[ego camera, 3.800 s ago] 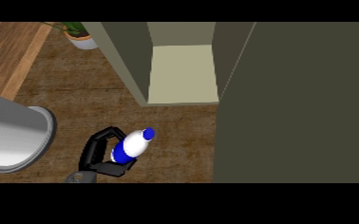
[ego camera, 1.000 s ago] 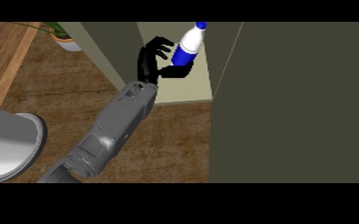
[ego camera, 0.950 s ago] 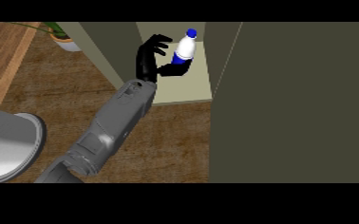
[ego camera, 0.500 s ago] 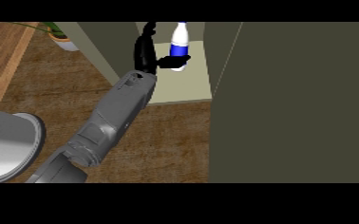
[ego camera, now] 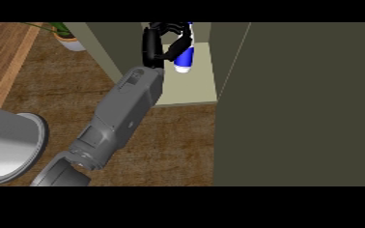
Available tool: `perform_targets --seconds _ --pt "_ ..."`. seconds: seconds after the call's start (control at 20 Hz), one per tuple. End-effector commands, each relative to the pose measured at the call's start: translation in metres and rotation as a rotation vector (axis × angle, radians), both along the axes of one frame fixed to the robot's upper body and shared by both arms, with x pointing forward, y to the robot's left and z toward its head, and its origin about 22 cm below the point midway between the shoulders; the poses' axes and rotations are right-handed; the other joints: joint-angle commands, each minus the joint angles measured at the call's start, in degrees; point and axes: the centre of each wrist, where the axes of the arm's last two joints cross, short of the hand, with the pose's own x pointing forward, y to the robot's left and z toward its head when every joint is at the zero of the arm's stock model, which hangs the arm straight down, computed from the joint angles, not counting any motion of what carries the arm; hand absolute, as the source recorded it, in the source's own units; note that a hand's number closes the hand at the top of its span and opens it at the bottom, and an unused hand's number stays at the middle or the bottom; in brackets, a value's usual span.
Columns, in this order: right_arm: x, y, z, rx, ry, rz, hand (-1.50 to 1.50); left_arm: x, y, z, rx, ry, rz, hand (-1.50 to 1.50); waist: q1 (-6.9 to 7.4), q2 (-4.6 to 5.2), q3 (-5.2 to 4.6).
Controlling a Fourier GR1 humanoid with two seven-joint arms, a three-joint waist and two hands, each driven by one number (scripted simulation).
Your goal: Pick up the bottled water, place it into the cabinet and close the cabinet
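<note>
Black fingers of the left hand (ego camera: 155,43) are curled beside the bottled water (ego camera: 185,57), not holding its blue-and-white body at the far end of the open cabinet (ego camera: 192,84). The bottle stands on the cabinet's pale floor, white end pointing nearer. The grey forearm stretches in from the near left. The dark cabinet door (ego camera: 292,106) fills the right. A potted plant (ego camera: 64,36) stands far left; a grey round rim (ego camera: 25,142) lies near left.
</note>
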Motion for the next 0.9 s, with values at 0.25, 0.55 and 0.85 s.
perform_targets --seconds 0.25,0.55,0.85 --pt "0.003 0.003 0.028 0.022 -0.023 0.012 -1.5 -0.014 -0.006 -0.011 -0.102 -0.031 -0.106 1.5 0.63 -0.91 0.1" --pt "0.001 0.015 0.042 0.037 -0.027 -0.002 -1.5 -0.044 -0.018 -0.025 -0.246 0.051 -0.374 1.5 2.02 -1.47 -0.04" --pt "-0.001 0.018 0.037 0.026 -0.008 -0.031 -1.5 -0.099 -0.03 -0.048 -0.367 0.107 -0.508 -1.5 3.88 -2.03 0.03"
